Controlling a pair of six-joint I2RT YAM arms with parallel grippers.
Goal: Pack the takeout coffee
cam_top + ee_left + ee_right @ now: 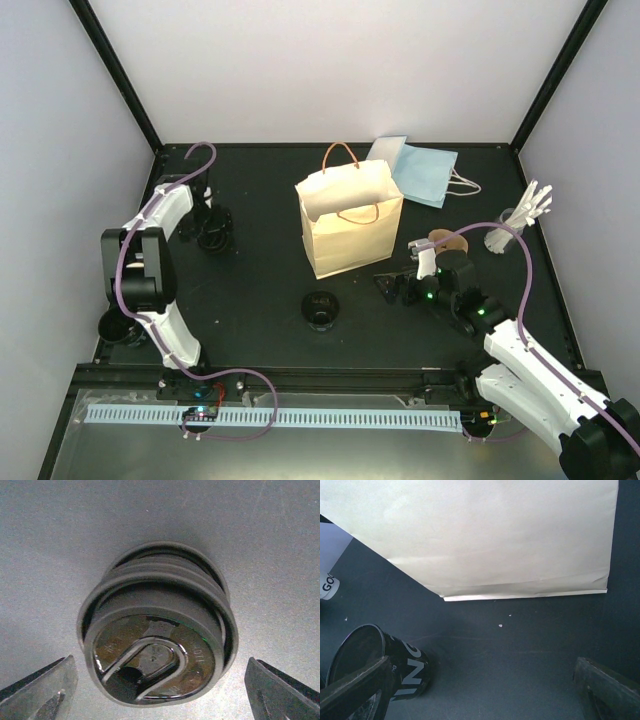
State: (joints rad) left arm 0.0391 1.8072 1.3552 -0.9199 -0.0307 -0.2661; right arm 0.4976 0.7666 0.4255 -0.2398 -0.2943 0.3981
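The takeout coffee is out of view; no cream-white lidded cup shows. A stack of black plastic lids stands at the far left of the table, its top lid sitting askew. My left gripper hangs over it, open, with one finger on each side and neither touching. The tan paper bag stands upright and open-mouthed in the middle. A black paper cup with white lettering stands in front of it. My right gripper is open and empty, low over the mat, right of that black cup.
A blue bag lies behind the tan bag. A brown pulp piece and a white holder of cutlery are on the right. Another dark cup stands by the left arm's base. Black frame posts edge the table.
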